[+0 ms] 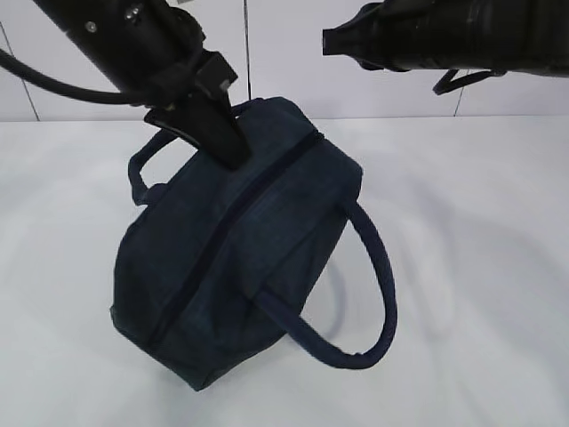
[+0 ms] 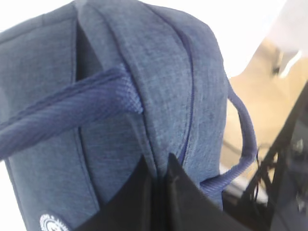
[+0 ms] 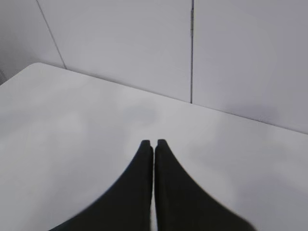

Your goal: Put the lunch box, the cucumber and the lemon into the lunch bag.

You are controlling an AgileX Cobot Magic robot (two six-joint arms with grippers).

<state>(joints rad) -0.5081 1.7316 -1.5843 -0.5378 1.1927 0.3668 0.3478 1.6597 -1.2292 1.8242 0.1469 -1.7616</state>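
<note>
The dark navy lunch bag (image 1: 240,258) stands tipped on the white table (image 1: 471,231), its far end raised. Its zipper (image 1: 231,227) runs along the top and looks closed. My left gripper (image 1: 233,160) is shut on a fold of the bag's fabric at that far end; in the left wrist view the jaws (image 2: 159,161) pinch the cloth beside the zipper seam of the bag (image 2: 144,72). My right gripper (image 1: 329,42) is shut and empty, high at the upper right, and points over bare table (image 3: 153,143). The lunch box, cucumber and lemon are out of view.
One loop handle (image 1: 373,294) hangs out to the bag's right and another (image 1: 142,169) to its left. A small white logo (image 2: 50,222) shows on the bag's side. A tiled wall (image 3: 192,48) borders the table at the back.
</note>
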